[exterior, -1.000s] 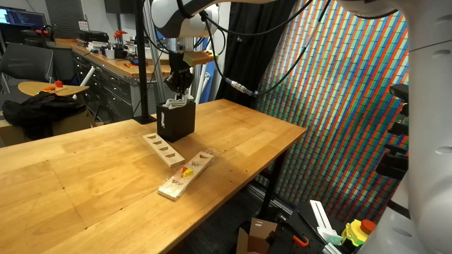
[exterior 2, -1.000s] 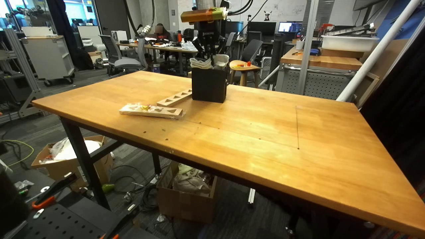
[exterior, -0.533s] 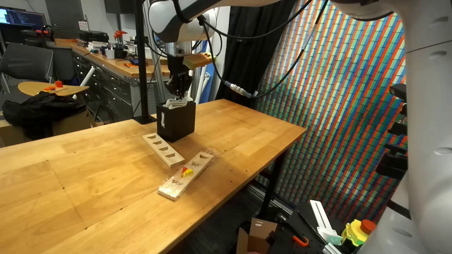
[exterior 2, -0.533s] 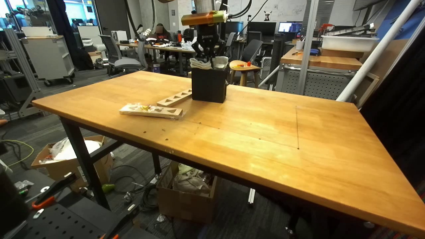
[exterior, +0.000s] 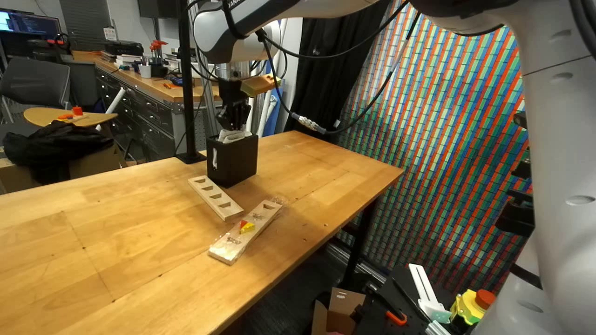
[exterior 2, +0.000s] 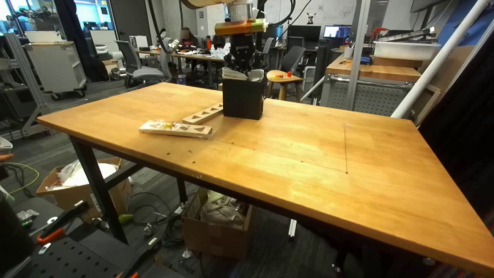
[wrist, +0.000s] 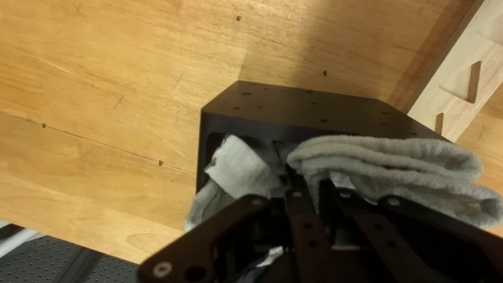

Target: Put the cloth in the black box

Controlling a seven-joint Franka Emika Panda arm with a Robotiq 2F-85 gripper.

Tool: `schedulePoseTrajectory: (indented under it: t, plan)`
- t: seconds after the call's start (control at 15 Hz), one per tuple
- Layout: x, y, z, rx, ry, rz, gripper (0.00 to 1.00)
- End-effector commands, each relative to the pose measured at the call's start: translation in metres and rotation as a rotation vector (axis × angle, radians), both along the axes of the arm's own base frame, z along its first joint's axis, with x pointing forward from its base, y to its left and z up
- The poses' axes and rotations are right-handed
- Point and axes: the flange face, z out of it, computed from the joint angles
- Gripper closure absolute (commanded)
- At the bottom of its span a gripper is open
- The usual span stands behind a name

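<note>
- Clenches the cloth (wrist: 389,161) in the gripper (exterior 2: 247,72), low at the mouth of the black box (exterior 2: 242,98).
- Bunches the cloth partly inside, with folds above the rim on both sides of the gripper.
- Has the box upright on the table (exterior: 125,228), near a wrapped board (exterior: 224,251) bearing red and yellow pieces (exterior: 247,227).
- Includes, on the floor (exterior 2: 281,258), a carton (exterior 2: 214,237) of pale fabric (exterior 2: 222,212).

In an exterior view, pale grey folded cloth (exterior 2: 233,74) bulges above the rim of an upright black rectangular box (exterior 2: 243,99), to either side of the downward-pointing black end effector (exterior 2: 246,72). A pale wooden bar with triangular cutouts (exterior 2: 202,114) lies just beside the box on the tan wooden surface (exterior 2: 293,170).
</note>
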Motion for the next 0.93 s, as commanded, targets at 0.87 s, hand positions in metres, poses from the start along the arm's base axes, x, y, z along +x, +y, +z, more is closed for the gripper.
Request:
schedulePoseTrajectory:
  t: [0.87]
  plan:
    - [0.003,-0.011,-0.06,0.119,0.133,0.018,0.96]
